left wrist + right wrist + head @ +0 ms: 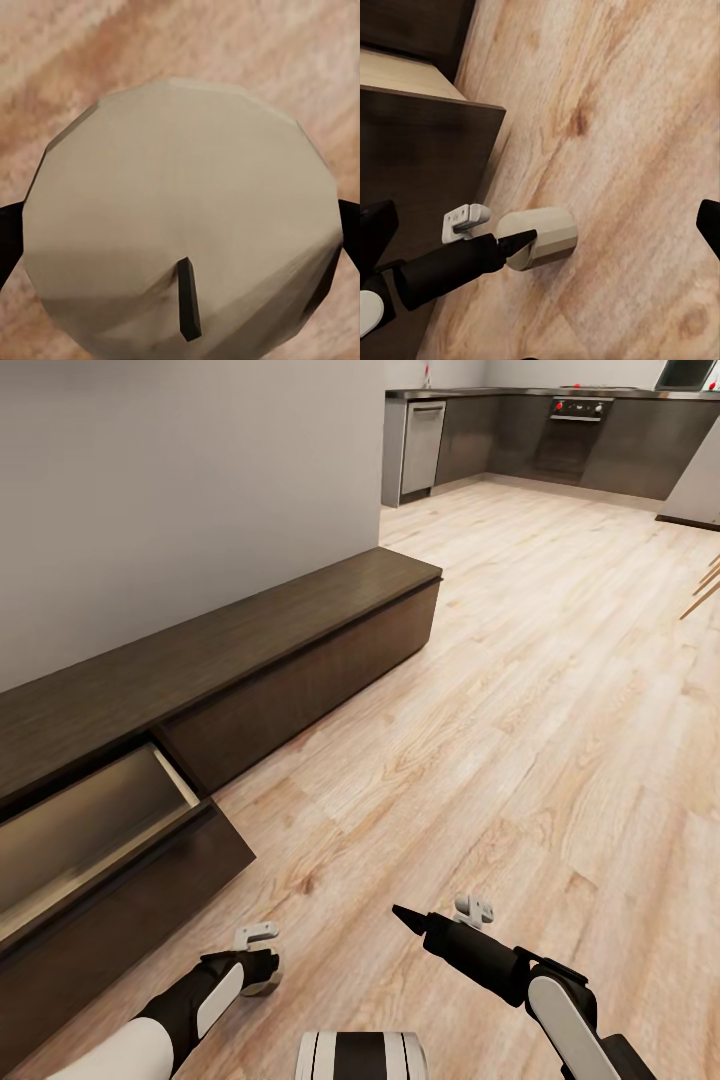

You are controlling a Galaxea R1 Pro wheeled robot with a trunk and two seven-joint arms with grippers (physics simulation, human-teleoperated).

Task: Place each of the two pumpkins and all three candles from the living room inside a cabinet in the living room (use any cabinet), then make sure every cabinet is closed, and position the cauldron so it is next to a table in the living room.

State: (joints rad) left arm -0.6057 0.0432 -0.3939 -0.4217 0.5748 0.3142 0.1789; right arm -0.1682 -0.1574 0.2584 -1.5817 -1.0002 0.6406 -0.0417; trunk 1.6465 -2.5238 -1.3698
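Left gripper (262,960) is clamped on a candle (180,217), held low over the wood floor (520,690), likely for carrying to the drawer. Right gripper (440,920) hangs spread wide and empty beside it. Further left, the cabinet (300,660) has one drawer (90,830) pulled out, ready for the drop.
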